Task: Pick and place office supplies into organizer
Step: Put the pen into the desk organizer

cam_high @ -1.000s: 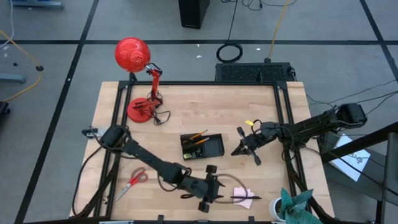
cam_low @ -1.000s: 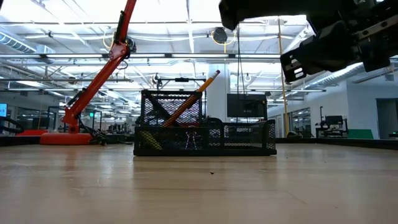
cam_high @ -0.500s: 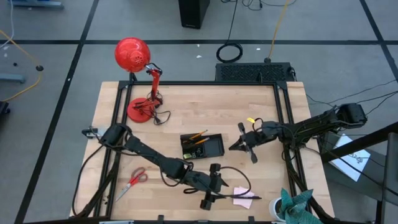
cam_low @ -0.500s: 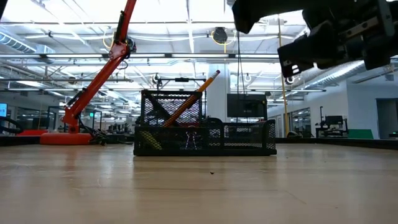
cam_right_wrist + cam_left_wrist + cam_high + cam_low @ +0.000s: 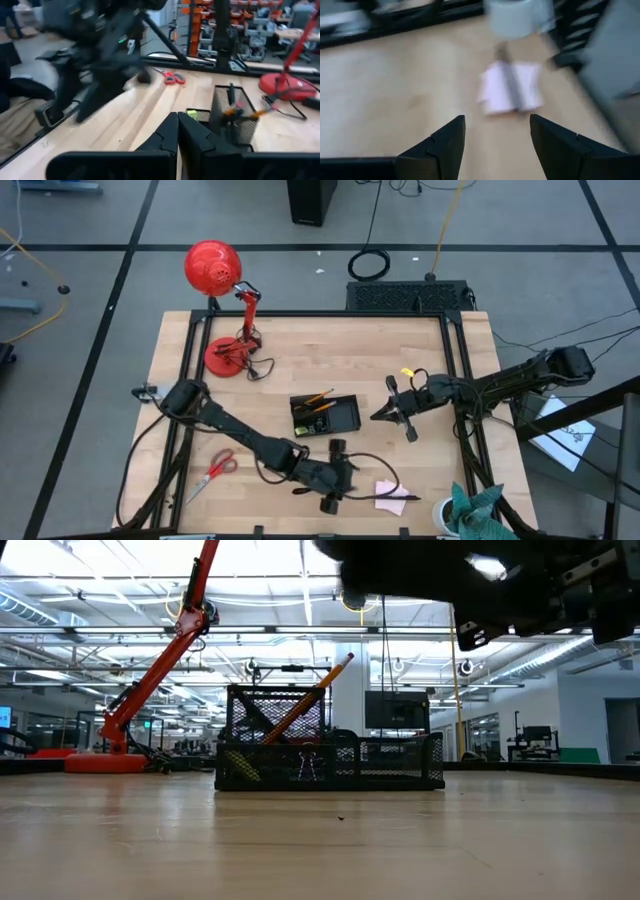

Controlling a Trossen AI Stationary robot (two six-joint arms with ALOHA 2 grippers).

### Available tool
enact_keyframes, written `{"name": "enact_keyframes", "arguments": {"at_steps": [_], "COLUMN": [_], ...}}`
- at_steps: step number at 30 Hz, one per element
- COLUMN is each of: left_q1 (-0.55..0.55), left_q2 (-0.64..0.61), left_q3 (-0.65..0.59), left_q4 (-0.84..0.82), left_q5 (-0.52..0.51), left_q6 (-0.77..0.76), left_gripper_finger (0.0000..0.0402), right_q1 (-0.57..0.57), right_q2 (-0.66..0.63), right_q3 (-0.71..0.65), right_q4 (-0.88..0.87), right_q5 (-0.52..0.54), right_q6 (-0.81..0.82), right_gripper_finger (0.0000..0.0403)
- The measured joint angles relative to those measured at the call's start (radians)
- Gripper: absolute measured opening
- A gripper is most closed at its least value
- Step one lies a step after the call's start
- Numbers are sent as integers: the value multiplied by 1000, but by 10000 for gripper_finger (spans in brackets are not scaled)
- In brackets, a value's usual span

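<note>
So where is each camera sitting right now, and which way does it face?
High: above the table, looking straight down; both arms, left hand open by the pad.
Low: at tabletop height, facing the organizer; dark arm parts overhead.
Left wrist: over the pad, past its open fingers.
Right wrist: facing the organizer and scissors, past the shut right hand.
All but the left wrist view show the organizer.

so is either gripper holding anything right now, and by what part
Nothing is held. The left gripper is open above the sticky-note pad and pen; the right gripper is shut and empty.
</note>
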Motion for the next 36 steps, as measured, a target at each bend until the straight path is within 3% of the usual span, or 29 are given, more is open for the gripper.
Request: {"name": "enact_keyframes", "arguments": {"at_steps": [6, 11, 14, 21, 28, 32, 36], "left_q1": [-69, -119, -133, -147, -153, -145, -144], "left_q2": [-141, -323, -414, -537, -546, -546, -546], "left_q3": [-45, -260, -423, -664, -714, -714, -714], "left_q4": [-241, -207, -62, 85, 92, 101, 107], "left_q5": [-347, -476, -475, -373, -369, -369, -369], "left_q6": [-20, -109, -143, -180, -158, -144, -119], "left_gripper_finger": [227, 227, 227, 227, 227, 227, 227], "right_q1": [88, 218, 282, 389, 510, 571, 613], "right_q2": [0, 32, 55, 87, 167, 256, 370], "right_q3": [79, 265, 329, 427, 604, 701, 784], "right_q4": [-126, -460, -536, -690, -1097, -1217, -1285], "right_q5": [115, 353, 469, 466, 427, 390, 279], "right_q6": [-69, -83, -70, 127, 401, 521, 626], "right_gripper_finger": [5, 21, 38, 113, 200, 217, 219]}}
